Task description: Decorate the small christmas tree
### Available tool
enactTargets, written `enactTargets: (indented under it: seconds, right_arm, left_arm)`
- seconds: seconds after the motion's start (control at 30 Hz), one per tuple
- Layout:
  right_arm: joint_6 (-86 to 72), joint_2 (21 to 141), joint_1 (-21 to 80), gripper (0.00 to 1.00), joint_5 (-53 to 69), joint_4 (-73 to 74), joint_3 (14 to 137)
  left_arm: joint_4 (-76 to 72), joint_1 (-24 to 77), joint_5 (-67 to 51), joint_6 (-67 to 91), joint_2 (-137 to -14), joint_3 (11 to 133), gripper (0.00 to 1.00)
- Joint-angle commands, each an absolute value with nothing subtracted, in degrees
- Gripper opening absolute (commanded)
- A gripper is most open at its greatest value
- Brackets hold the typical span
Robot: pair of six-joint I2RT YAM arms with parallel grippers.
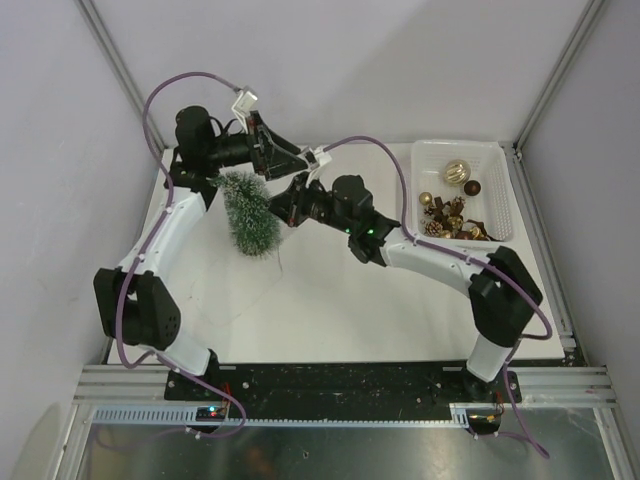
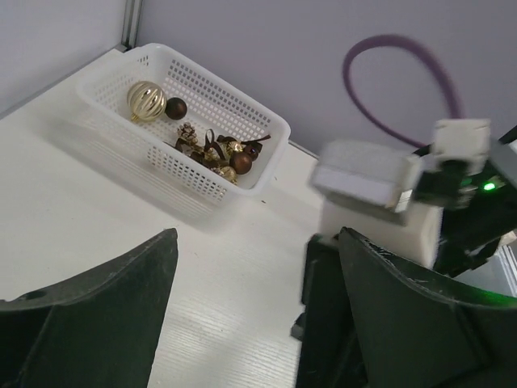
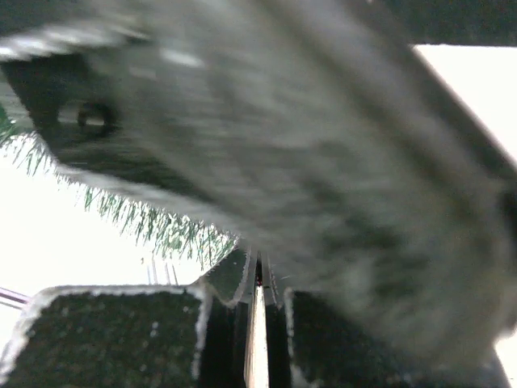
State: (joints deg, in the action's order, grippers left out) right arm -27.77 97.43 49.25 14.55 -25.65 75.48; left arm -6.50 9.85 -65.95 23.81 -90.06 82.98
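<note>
Left hand (image 2: 257, 238) open and empty. The closed right hand (image 1: 287, 200) sits close in front of it, its wrist crowding the left hand's view. The small christmas tree (image 1: 248, 212) hangs from the right hand, close to the left hand. A white basket (image 2: 190, 174) of ornaments (image 2: 214, 149) lies well ahead of the left hand. White worktop (image 1: 330, 300), pale walls.

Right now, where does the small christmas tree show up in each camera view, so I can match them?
Top external: the small christmas tree is upper left of centre, held above the white table.
Left wrist: not in it.
Right wrist: only the tree's green bristles show, left of centre.
Shared landmark: the white table, visible in all three.
</note>
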Motion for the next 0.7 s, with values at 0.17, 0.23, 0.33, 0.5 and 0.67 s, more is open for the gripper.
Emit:
enactTargets:
  seconds: [0.17, 0.23, 0.33, 0.5, 0.67]
  right_arm:
    - [-39.2, 106.52, 49.57, 0.0, 18.72, -36.65, 79.87]
    - [-39.64, 107.4, 49.68, 0.0, 18.76, -36.19, 80.15]
    - [-39.58, 107.97, 49.73, 0.0, 17.97, -34.97, 80.22]
    - [-39.27, 108.33, 49.78, 0.0, 17.07, -32.96, 80.85]
    - [-38.98, 108.61, 49.91, 0.0, 16.13, -30.97, 81.27]
  left_arm:
    - [-6.24, 6.93, -65.69, 20.32, -85.02, 77.49, 0.88]
    - [-5.56, 6.28, -65.07, 18.7, -85.0, 76.52, 0.97]
    - [-3.96, 5.26, -62.93, 15.79, -84.84, 76.25, 0.99]
    - [0.64, 3.52, -52.29, 10.74, -85.42, 79.71, 1.0]
    - [7.31, 3.26, -33.91, 4.21, -86.77, 86.69, 1.0]
